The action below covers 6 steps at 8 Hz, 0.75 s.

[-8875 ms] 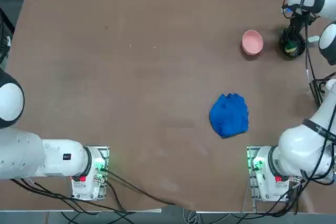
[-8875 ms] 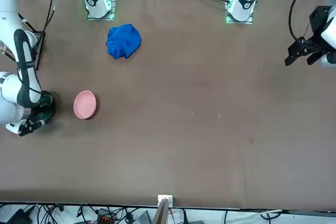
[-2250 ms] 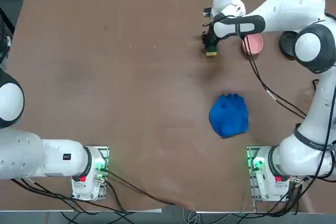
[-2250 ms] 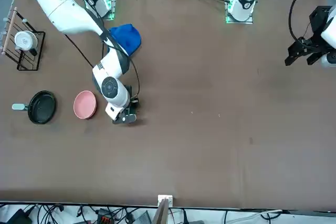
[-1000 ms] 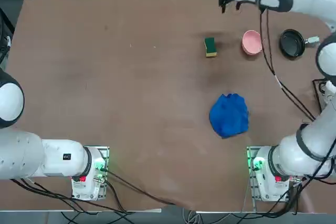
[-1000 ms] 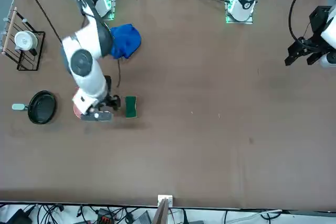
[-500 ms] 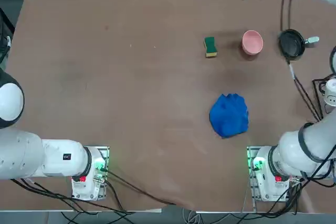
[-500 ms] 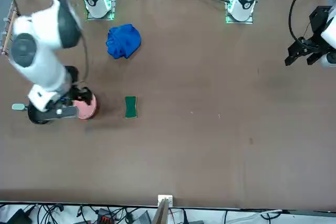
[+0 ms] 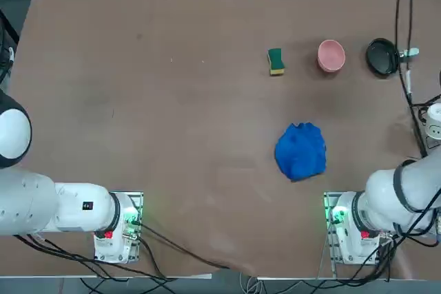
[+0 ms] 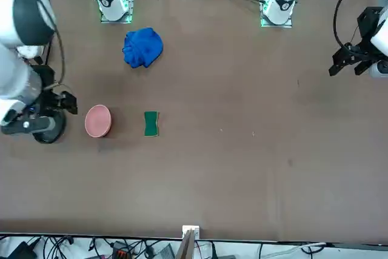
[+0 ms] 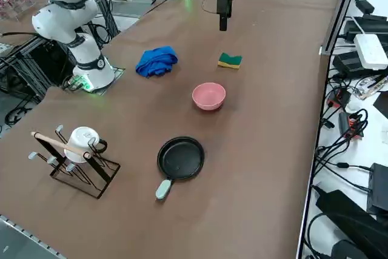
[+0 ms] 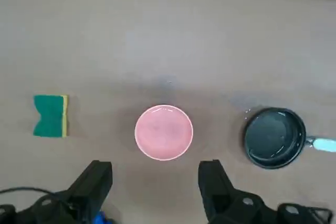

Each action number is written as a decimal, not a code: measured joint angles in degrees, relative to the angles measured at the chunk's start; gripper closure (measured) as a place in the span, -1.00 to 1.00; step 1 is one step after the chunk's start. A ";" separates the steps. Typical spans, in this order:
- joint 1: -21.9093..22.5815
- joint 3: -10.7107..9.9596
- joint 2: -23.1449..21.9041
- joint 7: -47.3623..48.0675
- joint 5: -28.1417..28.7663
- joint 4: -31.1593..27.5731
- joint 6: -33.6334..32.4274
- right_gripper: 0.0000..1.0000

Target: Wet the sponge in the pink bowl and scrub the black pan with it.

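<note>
The sponge (image 9: 276, 60), green on top with a yellow layer, lies flat on the brown table. The pink bowl (image 9: 331, 55) stands to its right. Further right is the black pan (image 9: 382, 56), its pale handle pointing away from the bowl. My right gripper (image 12: 156, 182) hangs high above the table, over the bowl's side. It is open, with nothing between its fingers (image 12: 97, 179). In the wrist view the sponge (image 12: 50, 115), bowl (image 12: 164, 131) and pan (image 12: 274, 137) lie in a row far below. In the right side view the gripper (image 11: 223, 19) points straight down above the sponge (image 11: 230, 60).
A crumpled blue cloth (image 9: 301, 151) lies nearer the arm's base than the sponge and bowl. A wire rack with a white mug (image 11: 79, 150) stands at the table's right edge, beyond the pan (image 11: 180, 157). Cables and power strips (image 11: 364, 53) run along the far edge.
My right gripper has risen and swung from low at the pan to high over the bowl's side. The sponge has gone from the pan to the table; bowl and pan have not moved.
</note>
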 joint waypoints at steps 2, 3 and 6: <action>7.42 -13.50 -4.37 -1.05 8.25 -0.17 -1.60 -1.00; 10.38 -17.60 -6.56 -1.12 9.64 -1.78 -2.11 -1.00; 18.59 -28.12 -13.00 -1.12 11.30 -8.74 -2.16 -1.00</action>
